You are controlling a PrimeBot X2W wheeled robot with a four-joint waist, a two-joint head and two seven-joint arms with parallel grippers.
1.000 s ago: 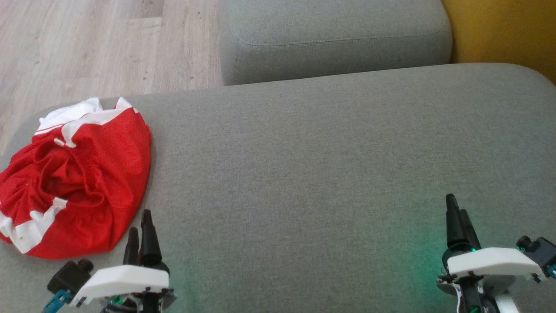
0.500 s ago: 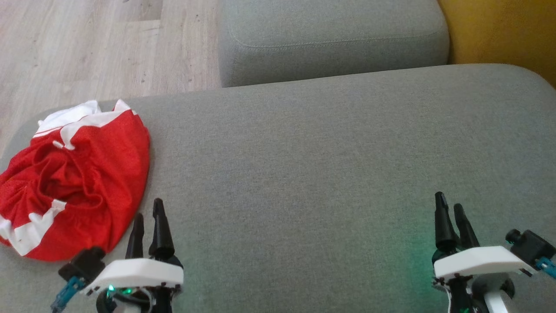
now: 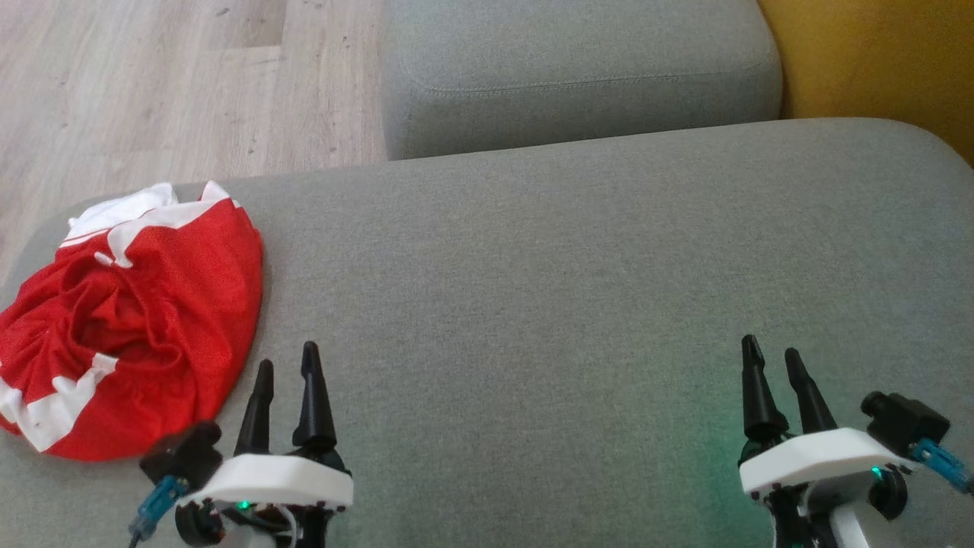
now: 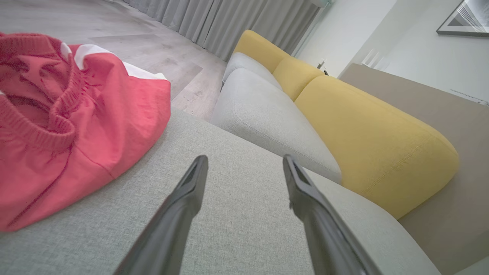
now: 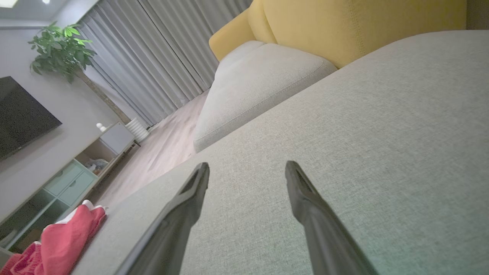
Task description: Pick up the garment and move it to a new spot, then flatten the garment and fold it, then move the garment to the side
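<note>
The grey seat [image 3: 533,266] carries everything close by. On its far left corner lies the garment [image 3: 152,320], a crumpled red heap with white bands along its far and near edges. It reaches right to the seat's left edge. Bare grey fabric stretches from the heap across to the right edge.

Past the seat's far edge sits a second grey cushion [image 3: 578,68], with a yellow backrest [image 3: 875,53] at the far right corner. The pale wooden floor [image 3: 152,76] is at the far left. The wrist views add grey curtains [image 4: 229,19], a leafy plant [image 5: 61,53], a dark screen [image 5: 19,114] and a low cabinet [image 5: 76,172] farther off.

The garment is bunched up, so its shape and front cannot be made out. The head view's left border cuts its outer fold, and the bottom border cuts both wrists.

The left gripper [image 3: 287,356] hovers at the near edge just beside the heap's right side. Its fingers are spread apart, hold nothing and touch no cloth. The right gripper [image 3: 771,346] is well apart from it, near the seat's near right corner. Its fingers are likewise spread wide and hold nothing.
</note>
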